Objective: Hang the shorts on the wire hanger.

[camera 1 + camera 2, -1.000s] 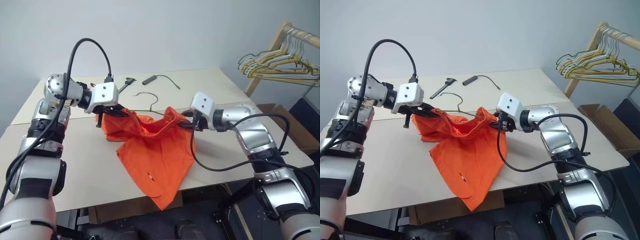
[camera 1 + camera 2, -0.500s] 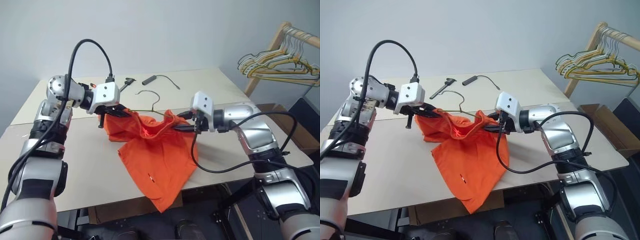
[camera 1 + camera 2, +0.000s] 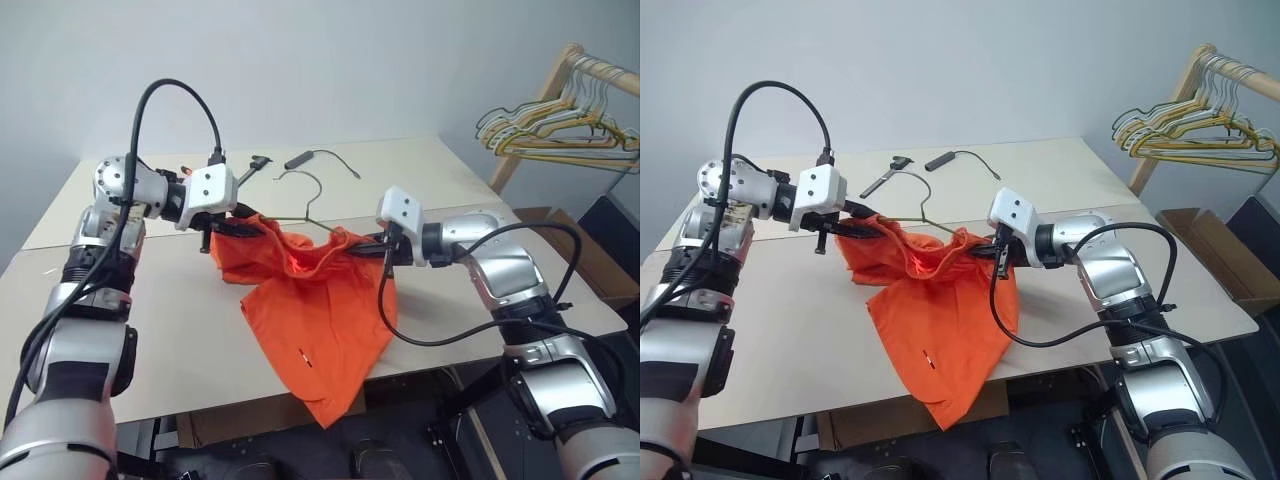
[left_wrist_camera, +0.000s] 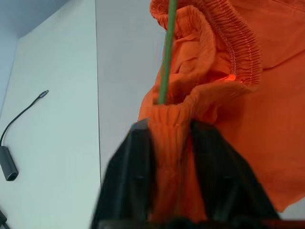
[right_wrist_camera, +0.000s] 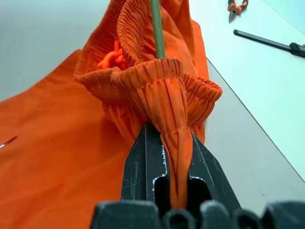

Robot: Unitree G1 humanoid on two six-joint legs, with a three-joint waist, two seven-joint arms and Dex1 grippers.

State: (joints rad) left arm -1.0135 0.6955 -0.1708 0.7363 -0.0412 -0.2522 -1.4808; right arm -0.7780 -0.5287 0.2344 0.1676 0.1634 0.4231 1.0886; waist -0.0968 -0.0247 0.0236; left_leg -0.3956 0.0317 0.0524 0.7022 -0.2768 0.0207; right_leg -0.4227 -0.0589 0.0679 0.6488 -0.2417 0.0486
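Note:
The orange shorts [image 3: 320, 310] are stretched by the waistband between my two grippers above the table [image 3: 150, 320], with one leg drooping over the front edge. The green wire hanger [image 3: 305, 195] runs inside the waistband, its hook sticking up behind the fabric. My left gripper [image 3: 235, 228] has the left end of the waistband bunched between its fingers [image 4: 138, 143], right where the hanger wire [image 4: 167, 52] enters the fabric. My right gripper [image 3: 358, 245] is shut on a narrow fold of the waistband's right end [image 5: 174, 109], just below the wire [image 5: 156, 28].
A black cable with a plug [image 3: 300, 158] and a black tool [image 3: 885, 178] lie at the back of the table. A wooden rack with bunched hangers [image 3: 560, 125] stands at the far right, with a cardboard box [image 3: 575, 255] on the floor below it.
My right gripper has shut on the right end of the waistband, which it stood open at before. The waistband hangs between the grippers about as before. The left arm has kept its place.

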